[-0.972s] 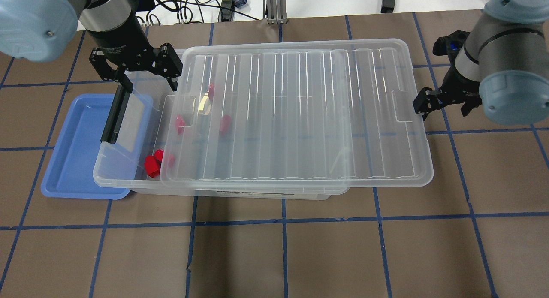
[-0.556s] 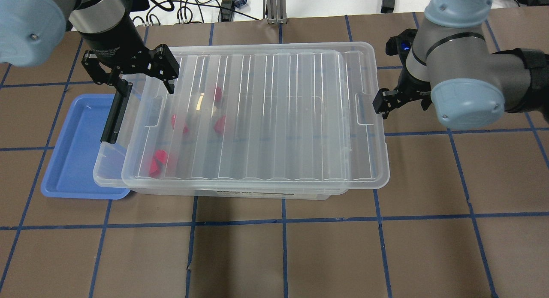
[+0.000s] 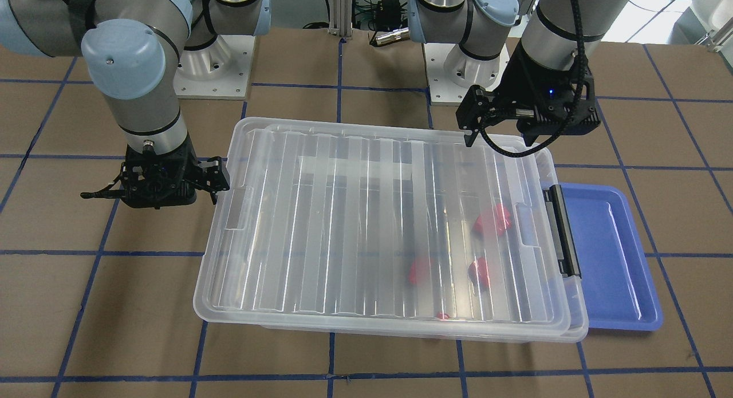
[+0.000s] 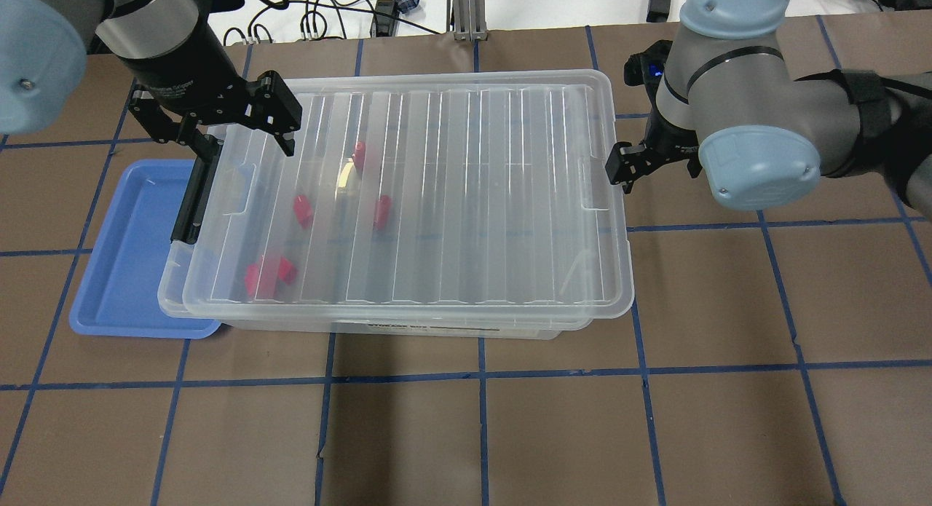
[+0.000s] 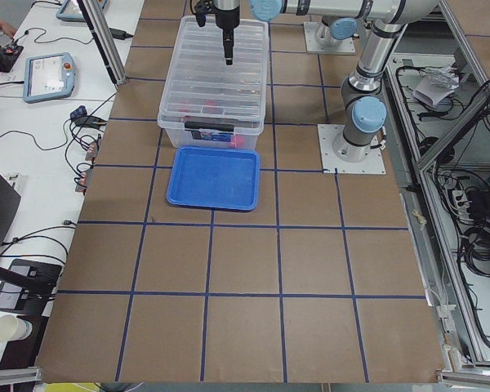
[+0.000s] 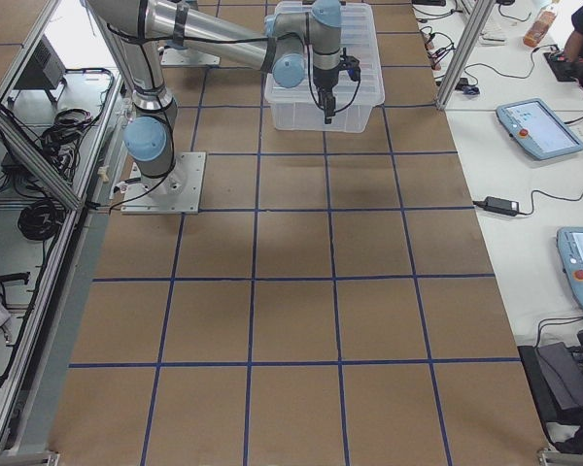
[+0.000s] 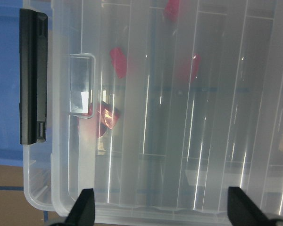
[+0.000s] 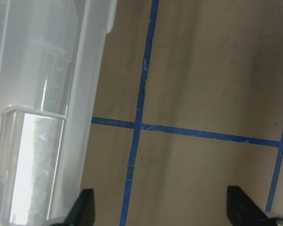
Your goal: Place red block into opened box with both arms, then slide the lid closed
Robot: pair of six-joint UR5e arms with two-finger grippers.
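Note:
The clear ribbed lid (image 4: 473,200) lies on the clear box (image 4: 169,287) and covers all but a narrow strip at the box's left end, by the black latch bar (image 4: 191,200). Several red blocks (image 4: 302,209) lie inside, dim through the lid, also in the front view (image 3: 493,219) and the left wrist view (image 7: 118,61). My right gripper (image 4: 641,167) is open, with one finger (image 8: 85,207) against the lid's right short end. Open and holding nothing, my left gripper (image 4: 233,138) hovers over the box's back left corner.
A blue tray (image 4: 116,258) lies under and beside the box's left end. Brown table paper with a blue tape grid (image 4: 480,375) stretches in front and to the right. Cables (image 4: 328,11) lie past the table's far edge.
The lid has slid left across the box, and the right gripper has come left with it at the lid's end. The red blocks are now all under the lid. The left gripper drifted slightly left.

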